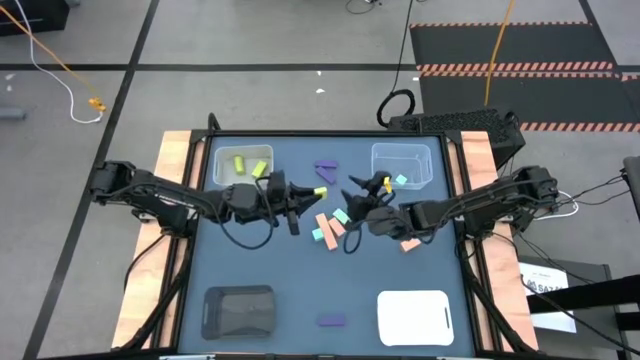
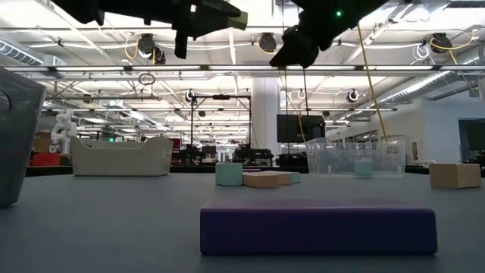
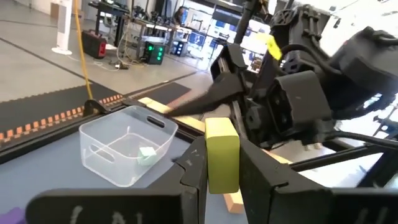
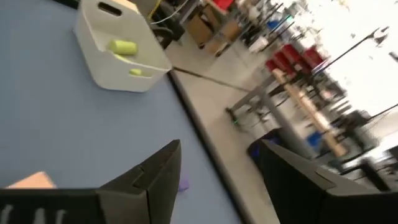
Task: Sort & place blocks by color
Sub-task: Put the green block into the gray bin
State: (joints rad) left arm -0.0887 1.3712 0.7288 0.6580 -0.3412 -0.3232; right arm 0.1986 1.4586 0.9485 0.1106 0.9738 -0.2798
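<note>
My left gripper (image 1: 304, 194) is above the middle of the table, shut on a yellow-green block (image 3: 222, 152), which also shows in the high view (image 1: 320, 191) and the low view (image 2: 239, 20). My right gripper (image 4: 217, 180) is open and empty, raised just right of it (image 1: 358, 186). Salmon-orange blocks (image 1: 325, 224) and mint-teal blocks (image 1: 341, 215) lie flat on the mat below the grippers. A purple bar (image 2: 318, 229) lies near the front edge. Purple wedges (image 1: 325, 170) lie at the far middle. My left gripper pinches the yellow-green block by two opposite sides (image 3: 211, 163) between its two fingers. The fingers lie about level and point toward the table's right. The block's free end sticks out past the fingertips, and the block is lifted clear of the table.
A white tray (image 1: 228, 152) at the far left holds yellow-green blocks. A clear tray (image 1: 380, 165) at the far right holds a mint-teal block. A black tray (image 1: 238, 311) and a white tray (image 1: 415, 316) sit at the front. A salmon-orange block (image 1: 410, 243) lies under my right arm.
</note>
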